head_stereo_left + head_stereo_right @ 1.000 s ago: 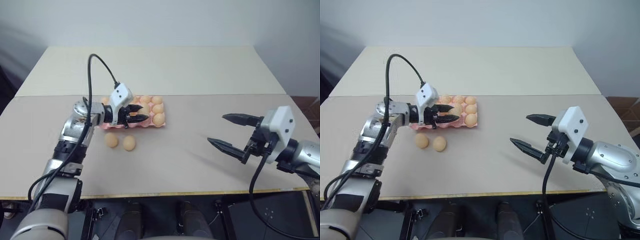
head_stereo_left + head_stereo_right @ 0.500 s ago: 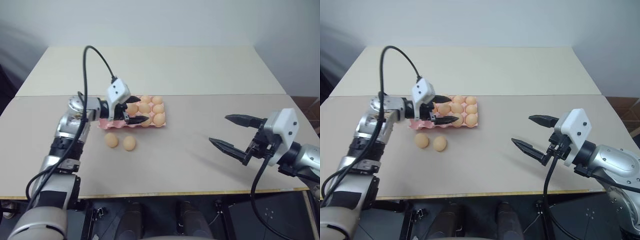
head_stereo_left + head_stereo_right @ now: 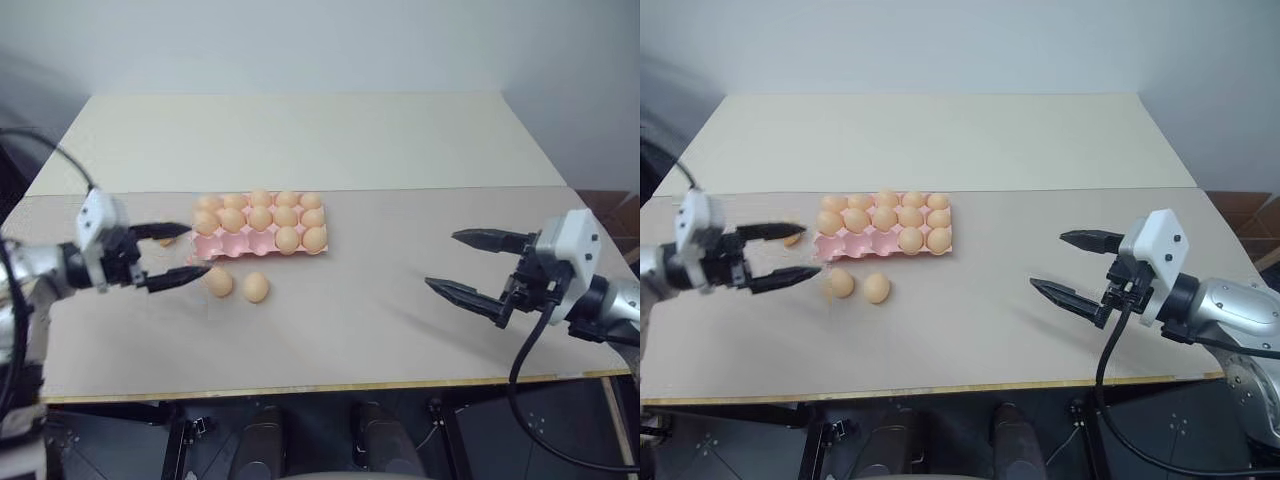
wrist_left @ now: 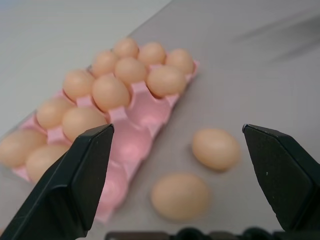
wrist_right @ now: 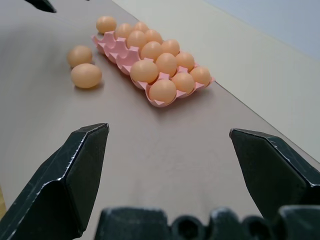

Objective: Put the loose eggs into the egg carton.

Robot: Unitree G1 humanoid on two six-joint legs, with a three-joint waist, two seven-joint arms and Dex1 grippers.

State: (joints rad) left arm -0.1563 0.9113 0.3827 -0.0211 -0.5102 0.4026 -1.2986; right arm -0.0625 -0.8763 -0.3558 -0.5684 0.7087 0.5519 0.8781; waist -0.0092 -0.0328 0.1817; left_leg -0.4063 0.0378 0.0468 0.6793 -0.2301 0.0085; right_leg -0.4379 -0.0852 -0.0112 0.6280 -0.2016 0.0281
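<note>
The egg carton (image 3: 260, 228) lies flat on the table (image 3: 380, 300), left of centre. Its far and middle rows look full, while the near row holds eggs in its two right-hand pockets and has three empty pockets on its left. Two loose eggs (image 3: 237, 285) rest on the table at about 6 o'clock from the carton's near left corner, just beside each other and close to its near edge. A third egg-coloured spot (image 3: 792, 239) sits at 9 o'clock from the carton, between the left hand's fingers as seen from the head; I cannot tell whether it is a whole egg, since a finger cuts across it.

The left hand (image 3: 172, 256) hovers at 9 o'clock of the loose pair, spread wide and holding nothing. The right hand (image 3: 478, 266) hangs well apart at 3 o'clock, also wide open and empty.

The eggs are probably light, rigid and smooth, so likely to slip or roll, and fragile if real. The best hold is probably across the widest part of the short axis, with gentle pressure. The carton looks light and may slide if nudged.

The depth of the pockets is hard to judge, as is whether each seated egg sits fully down.
</note>
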